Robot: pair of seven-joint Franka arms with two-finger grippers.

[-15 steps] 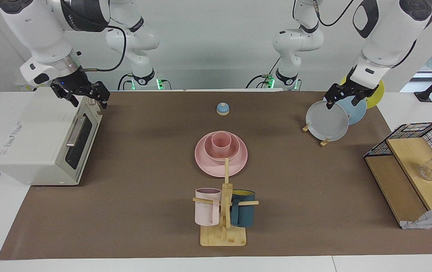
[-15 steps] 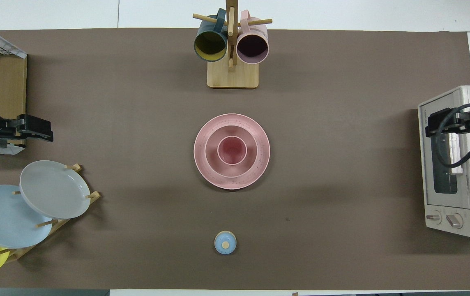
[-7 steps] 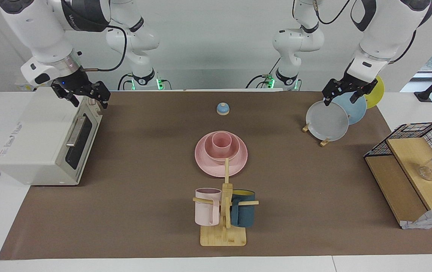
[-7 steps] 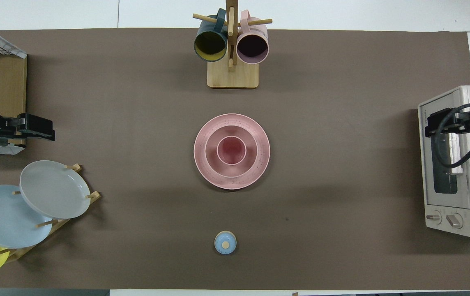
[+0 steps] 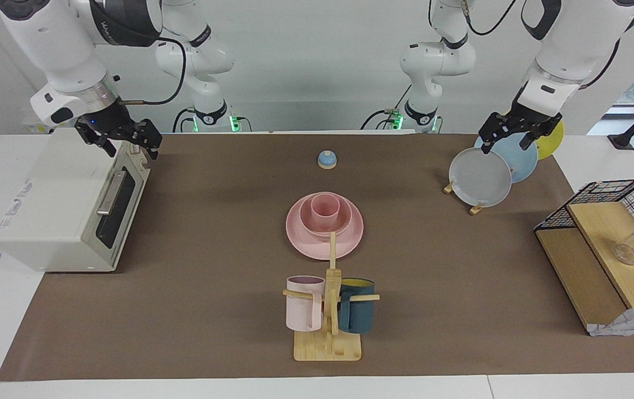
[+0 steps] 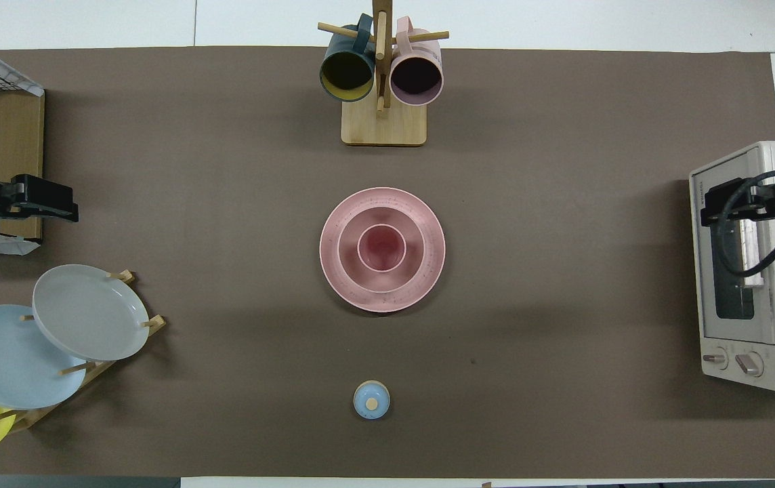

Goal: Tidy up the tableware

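The pink plate lies at the middle of the table, and in the overhead view it shows as a wide round disc. The pink bowl sits on it, also seen from overhead. The pink cup stands upright in the bowl, also seen from overhead. My left gripper hangs open and empty near the plate rack; the overhead view shows it too. My right gripper waits open and empty over the toaster oven's top; the overhead view shows it too.
A toaster oven stands at the right arm's end. A rack with grey, blue and yellow plates and a wire basket shelf stand at the left arm's end. A wooden mug tree holds two mugs. A small blue bell is near the robots.
My left gripper has risen a little and drifted toward the left arm's end of the table. The right arm and the pink stack have not moved.
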